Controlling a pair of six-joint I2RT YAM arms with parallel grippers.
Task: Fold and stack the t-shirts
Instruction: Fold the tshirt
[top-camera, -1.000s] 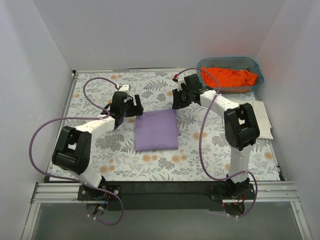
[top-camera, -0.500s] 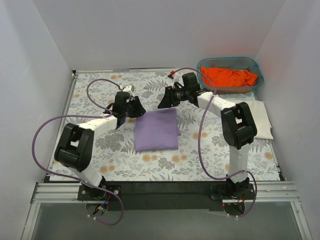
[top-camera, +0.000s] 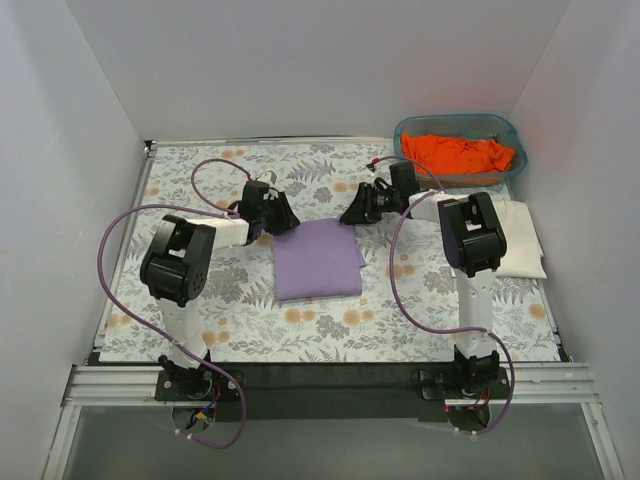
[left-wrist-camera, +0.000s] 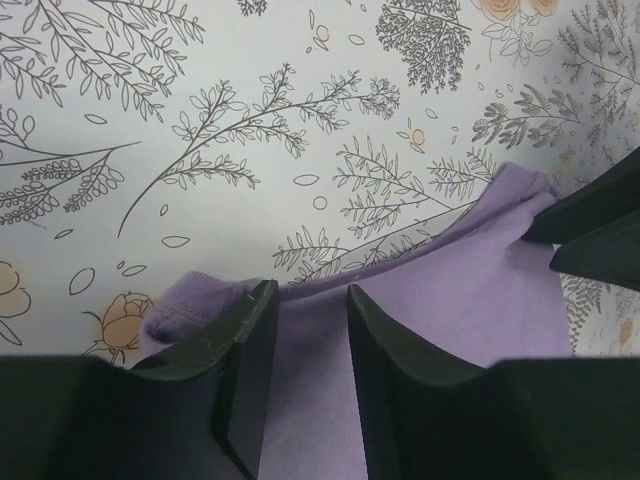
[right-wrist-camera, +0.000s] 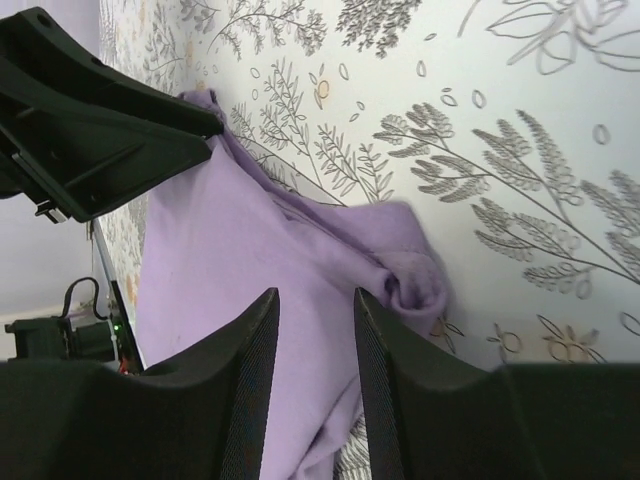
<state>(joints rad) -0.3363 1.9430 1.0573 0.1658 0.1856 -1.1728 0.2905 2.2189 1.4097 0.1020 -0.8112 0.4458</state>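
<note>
The left arm (top-camera: 215, 232) reaches low over the floral surface (top-camera: 223, 286). Its end effector (left-wrist-camera: 305, 292) is half-closed astride the far left corner of the lavender t-shirt (top-camera: 318, 262), but whether it pinches the cloth is unclear. The shirt lies folded, a smooth rectangle mid-surface. The right end effector (right-wrist-camera: 315, 295) straddles the bunched far right corner, its grip likewise unclear. The orange t-shirt (top-camera: 460, 152) fills the teal basket (top-camera: 455, 118). The right arm (top-camera: 472, 240) hides part of the cream folded t-shirt (top-camera: 522, 235).

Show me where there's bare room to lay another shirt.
Free: the near strip between the purple shirt and the black rail; the far-left corner beyond the left arm. Crowded: that shirt's far edge, with the left end effector and right end effector, and the right side, with basket and white shirt.
</note>
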